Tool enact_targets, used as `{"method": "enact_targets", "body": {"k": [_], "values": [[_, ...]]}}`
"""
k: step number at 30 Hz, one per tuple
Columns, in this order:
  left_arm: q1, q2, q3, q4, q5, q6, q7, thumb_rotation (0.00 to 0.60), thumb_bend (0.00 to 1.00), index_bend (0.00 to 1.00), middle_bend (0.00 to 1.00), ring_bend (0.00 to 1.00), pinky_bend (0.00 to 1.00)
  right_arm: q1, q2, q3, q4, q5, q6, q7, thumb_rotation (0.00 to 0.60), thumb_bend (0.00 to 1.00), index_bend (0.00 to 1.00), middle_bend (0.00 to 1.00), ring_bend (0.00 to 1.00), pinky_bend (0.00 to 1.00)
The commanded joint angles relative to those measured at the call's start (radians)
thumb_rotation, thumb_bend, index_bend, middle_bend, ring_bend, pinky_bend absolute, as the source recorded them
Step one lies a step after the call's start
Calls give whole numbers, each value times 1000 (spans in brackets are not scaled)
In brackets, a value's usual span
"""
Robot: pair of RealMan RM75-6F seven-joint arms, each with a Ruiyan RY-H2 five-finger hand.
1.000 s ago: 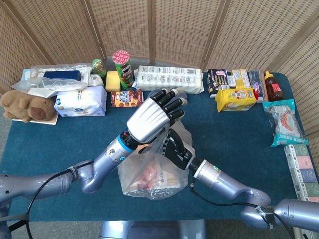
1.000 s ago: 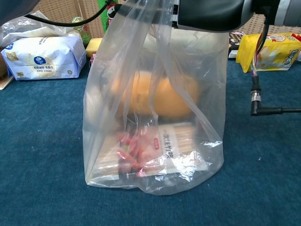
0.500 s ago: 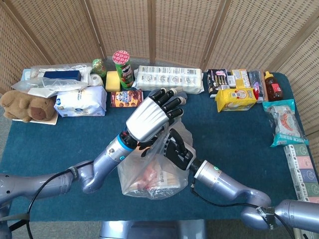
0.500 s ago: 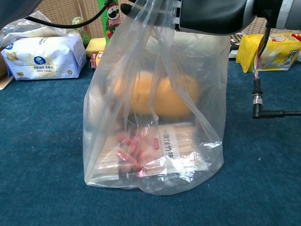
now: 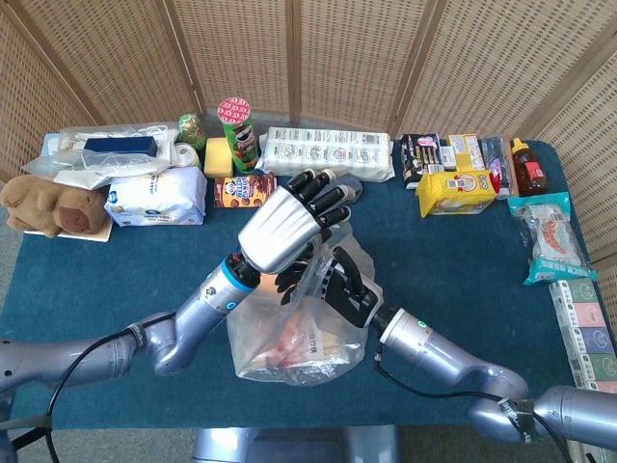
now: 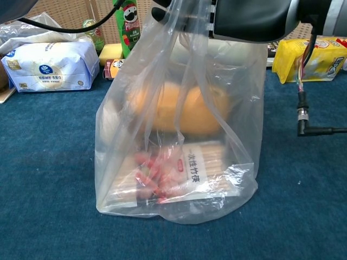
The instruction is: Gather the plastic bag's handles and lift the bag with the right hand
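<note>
We see the left hand (image 5: 289,227), silver-backed with black fingers, raised over the middle of the blue-covered desk (image 5: 463,260), its back turned up toward the head camera and its fingers stretched forward and apart above the bag's mouth; whether it pinches any plastic underneath we cannot tell. The right hand (image 5: 345,289), black, reaches in from the lower right on its grey forearm and sits just under and beside the left hand, its fingers curled into the gathered top of the clear plastic bag (image 6: 179,135); it holds the bag's handles, which the chest view shows bunched and pulled up into the dark hand at the top of the frame.

Compared with a second ago, the left hand has barely moved, and the right hand has shifted slightly right; in the chest view the bag's neck is drawn tighter and narrower, and the Pringles can (image 6: 127,27) behind it shows more fully; the bag's bottom still rests on the desk.

The bag stands upright at the desk's centre, near the front edge, its film creased and glossy; inside we make out an orange rounded item (image 6: 181,108) above a flat pale packet with printed characters (image 6: 195,168) and something red beside it.
</note>
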Motion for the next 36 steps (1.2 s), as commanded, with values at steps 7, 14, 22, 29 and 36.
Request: {"method": "enact_targets", "body": {"k": [7, 14, 22, 29, 36], "values": [[22, 62, -8, -91, -72, -51, 43, 600, 162, 411, 309, 141, 305, -8, 10, 0, 12, -1, 4, 21, 134, 211, 347, 434, 412, 411], [37, 133, -16, -185, -149, -102, 107, 600, 139, 283, 251, 89, 277, -8, 8, -4, 30, -7, 1, 31, 131, 211, 349, 436, 413, 412], [45, 184, -10, -226, -195, -136, 156, 600, 135, 233, 220, 67, 274, -7, 9, -4, 41, -4, -1, 36, 134, 211, 351, 440, 420, 417], [61, 260, 7, -292, -252, -180, 215, 600, 134, 149, 182, 30, 251, -7, 10, -4, 41, -4, -3, 46, 131, 211, 351, 444, 421, 418], [77, 350, 26, -368, -311, -230, 242, 600, 133, 62, 141, 1, 238, -3, 19, 0, 29, -3, -14, 76, 131, 211, 368, 474, 452, 453]]}}
